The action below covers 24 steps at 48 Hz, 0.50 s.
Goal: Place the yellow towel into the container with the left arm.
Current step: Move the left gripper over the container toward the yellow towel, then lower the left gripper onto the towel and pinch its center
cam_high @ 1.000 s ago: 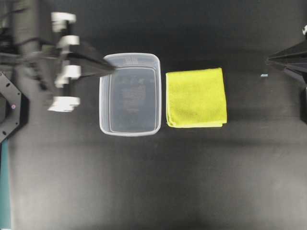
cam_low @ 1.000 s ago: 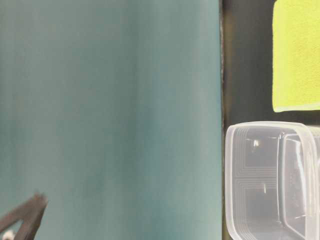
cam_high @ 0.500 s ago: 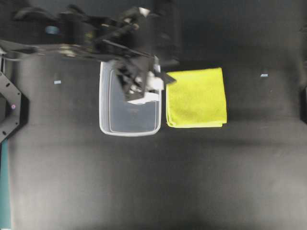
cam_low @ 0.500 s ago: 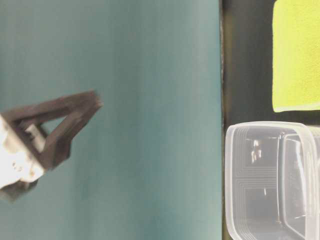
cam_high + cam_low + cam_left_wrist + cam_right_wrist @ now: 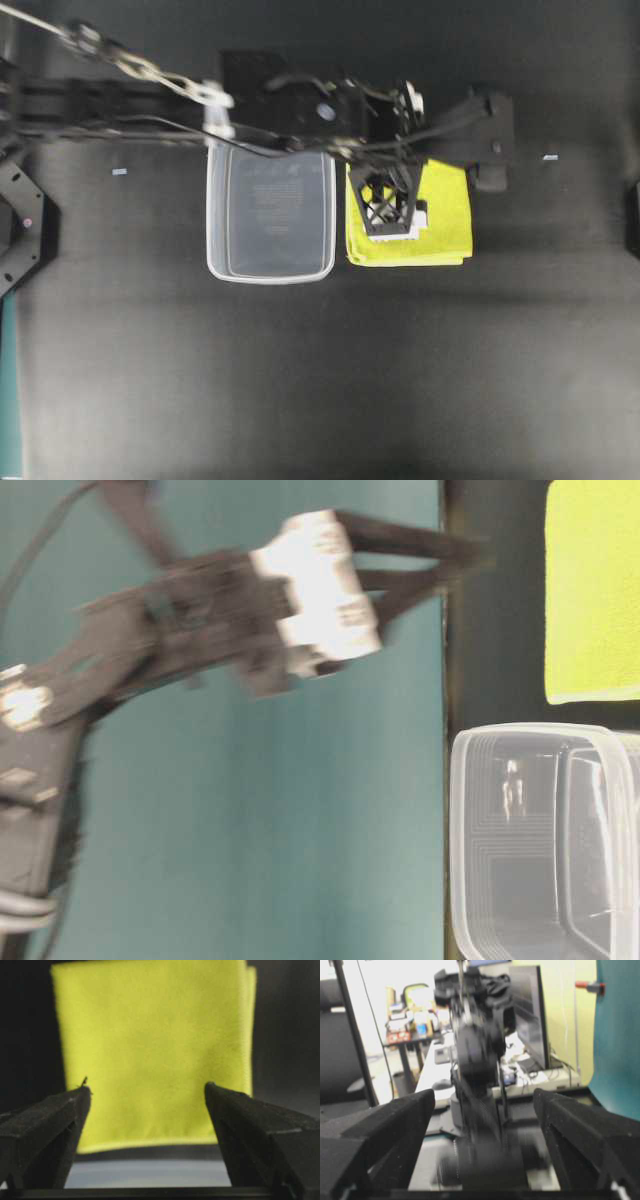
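— Two things matter to us on the bench (image 5: 300, 380): the yellow towel (image 5: 445, 225), folded flat right of centre in the overhead view, and the container (image 5: 270, 216) just to its left, apart from it by a thin strip of dark surface.

— Where do we stand with the left arm (image 5: 130, 95)?

— We reach across the top of the frame, over the container's upper edge, and the left gripper (image 5: 392, 212) hangs above the towel's left half. From the wrist view its jaws stand wide apart with nothing between them; the towel (image 5: 155, 1050) fills the middle of that picture, its near folded edge low between the jaws.

— And the right gripper (image 5: 480, 1150)?

— We see its jaws spread too, holding nothing; its camera looks toward the left arm rather than down at the bench.

— How do we expect the towel to handle?

— We judge it light, soft and limp, not slippery, not fragile. It will sag and may unfold once lifted, so a pinch through all the layers near the middle or along a folded edge seems wisest, bunching cloth between the jaws.

— Risk?

— We think catching only the top layer would let the rest trail over the container's rim.
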Available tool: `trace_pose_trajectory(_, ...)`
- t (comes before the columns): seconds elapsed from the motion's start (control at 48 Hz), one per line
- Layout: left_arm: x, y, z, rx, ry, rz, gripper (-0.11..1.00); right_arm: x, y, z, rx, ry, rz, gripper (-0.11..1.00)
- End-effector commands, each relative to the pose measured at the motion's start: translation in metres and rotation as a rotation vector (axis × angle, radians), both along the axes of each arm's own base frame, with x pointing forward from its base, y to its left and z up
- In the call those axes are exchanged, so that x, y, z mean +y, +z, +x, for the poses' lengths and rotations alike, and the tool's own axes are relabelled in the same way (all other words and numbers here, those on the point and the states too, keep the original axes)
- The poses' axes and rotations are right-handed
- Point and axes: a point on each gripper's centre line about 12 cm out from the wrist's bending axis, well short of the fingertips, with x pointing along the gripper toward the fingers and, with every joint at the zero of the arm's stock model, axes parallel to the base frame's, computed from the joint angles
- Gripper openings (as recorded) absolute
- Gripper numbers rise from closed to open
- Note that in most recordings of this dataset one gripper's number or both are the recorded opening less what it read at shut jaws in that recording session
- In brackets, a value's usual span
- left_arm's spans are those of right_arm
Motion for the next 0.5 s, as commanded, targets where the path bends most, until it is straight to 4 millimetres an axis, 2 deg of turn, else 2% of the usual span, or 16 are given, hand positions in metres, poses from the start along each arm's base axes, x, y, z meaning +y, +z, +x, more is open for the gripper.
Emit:
trace_pose_trajectory(0.0, -0.002, -0.009, 0.009, -0.015, -0.006, 0.003, 0.91, 0.0, 0.011, -0.001, -0.034, -0.003, 0.0, 0.77)
trace_pose_trajectory(0.208, -0.005, -0.046, 0.021, -0.03, -0.018, 0.003, 0.91, 0.0, 0.012, -0.002, -0.036, -0.001, 0.003, 0.77)
trace_pose_trajectory(0.479, -0.01, -0.084, 0.019, 0.043, -0.026, 0.001, 0.91, 0.0, 0.01, -0.002, -0.023, -0.002, 0.004, 0.76)
